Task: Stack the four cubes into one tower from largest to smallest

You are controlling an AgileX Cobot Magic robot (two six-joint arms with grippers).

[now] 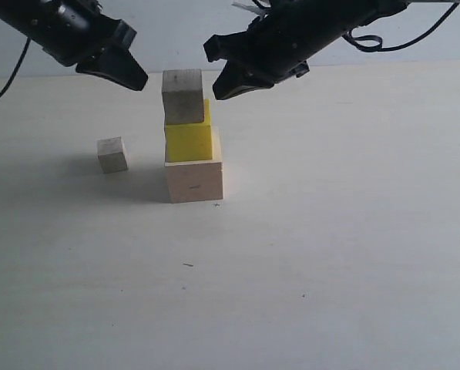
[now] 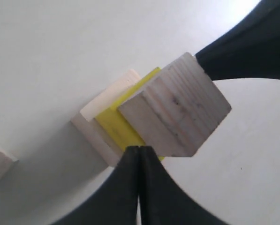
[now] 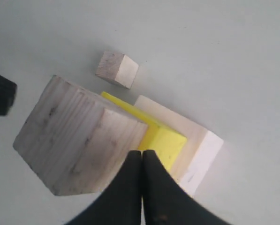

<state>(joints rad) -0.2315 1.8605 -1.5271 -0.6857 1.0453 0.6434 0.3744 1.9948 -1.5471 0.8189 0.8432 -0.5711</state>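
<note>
Start at your far left: the left gripper (image 1: pixel 139 80) hangs above the table (image 1: pixel 330 247), its claw pressed fully together and holding nothing – in the left wrist view the two fingers meet in one seam (image 2: pixel 140 151). Below it, at about 9 o'clock from the tower's foot and well apart from it, the loose small cube (image 1: pixel 112 154) sits alone on the table. Next comes the tower (image 1: pixel 189 139), three cubes high. The large pale wood cube (image 1: pixel 194 181) is lowest, and the yellow cube (image 1: pixel 189 141) rests on it, set toward its left edge. The small pale wood cube (image 1: pixel 182 96) stands on top, leaning out a little past the yellow one's left side. The left gripper's tip points in from roughly 10 o'clock of that top cube, near but apart. At about 3 o'clock of the same cube you find the right gripper (image 1: pixel 220 94), its claw likewise closed tight and empty – just beside the cube, and you cannot tell whether it touches.
</note>
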